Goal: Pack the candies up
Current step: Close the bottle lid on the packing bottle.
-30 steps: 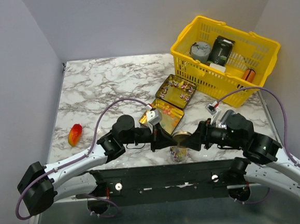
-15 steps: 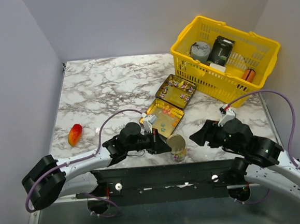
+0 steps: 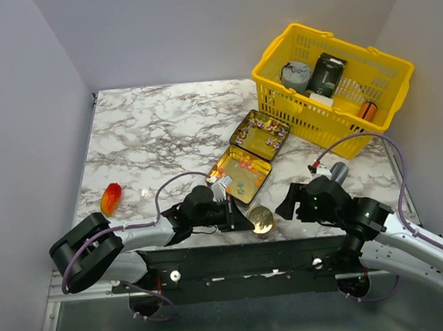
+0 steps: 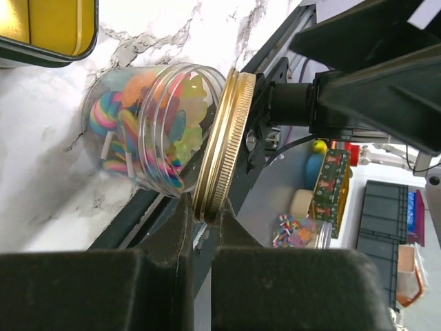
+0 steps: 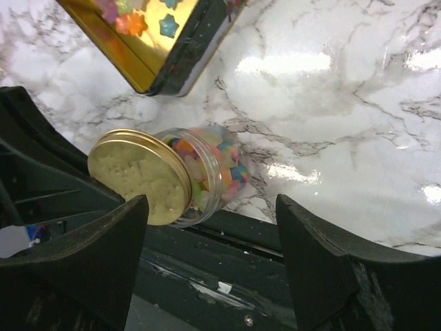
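The clear plastic jar (image 4: 145,131) stands upright at the near edge of the white marbled table (image 5: 331,124), between the two arms; its long axis runs from the base, down on the marble, to the mouth, which points up; it is full of bright gummy sweets and striped lollipops. The left claw (image 4: 204,217) is pinched together on the rim of the round gold screw lid (image 4: 224,138); the lid sits cocked against the jar's mouth, touching at one side and gaping at the other; whether any thread is caught I cannot tell. The right claw (image 5: 210,207) hangs wide apart above the jar, holding and touching nothing; the jar's axis runs slantwise to the line between its fingers; being the free one, it would, I judge, have to close over the body to steady it. The tiny loose candies (image 3: 244,176) lie in both halves of the open hinged gold tin (image 5: 200,52), just beyond the jar.
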### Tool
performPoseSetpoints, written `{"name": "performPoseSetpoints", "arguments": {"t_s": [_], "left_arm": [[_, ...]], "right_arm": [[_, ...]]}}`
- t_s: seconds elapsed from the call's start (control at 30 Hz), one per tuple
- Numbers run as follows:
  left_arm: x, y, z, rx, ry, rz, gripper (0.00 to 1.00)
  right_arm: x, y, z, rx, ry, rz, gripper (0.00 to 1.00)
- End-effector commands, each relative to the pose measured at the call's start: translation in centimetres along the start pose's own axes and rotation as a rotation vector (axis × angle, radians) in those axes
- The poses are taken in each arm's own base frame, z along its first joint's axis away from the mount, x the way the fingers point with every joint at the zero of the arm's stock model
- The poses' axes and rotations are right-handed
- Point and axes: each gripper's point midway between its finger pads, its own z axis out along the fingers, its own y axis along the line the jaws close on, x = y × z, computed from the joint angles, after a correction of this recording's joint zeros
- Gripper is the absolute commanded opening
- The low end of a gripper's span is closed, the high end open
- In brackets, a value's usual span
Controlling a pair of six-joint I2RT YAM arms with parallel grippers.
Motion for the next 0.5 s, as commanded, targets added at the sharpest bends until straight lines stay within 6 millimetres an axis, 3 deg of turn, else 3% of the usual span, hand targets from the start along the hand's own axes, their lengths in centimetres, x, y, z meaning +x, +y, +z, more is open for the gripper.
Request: {"name": "performPoseSetpoints", "arguments": {"t_s": [0.0,0.2,0.47], "left_arm": [[0.2,-0.5,0.5,0.018,0.032,-0.008,0.18],[0.2,-0.2,0.6,-0.007,0.048,0.018,0.37],[-0.1,-0.2,0.4,-0.050,0.055,0.055,0.43]], "right_arm": [[0.8,0.3,1.2,-0.014,0.026,0.011,0.81],[1.5,0.2,2.2,-0.005,0.048,0.001,0.81],[1.9,0.1,3.5,0.023,0.072,-0.010,0.81]]}}
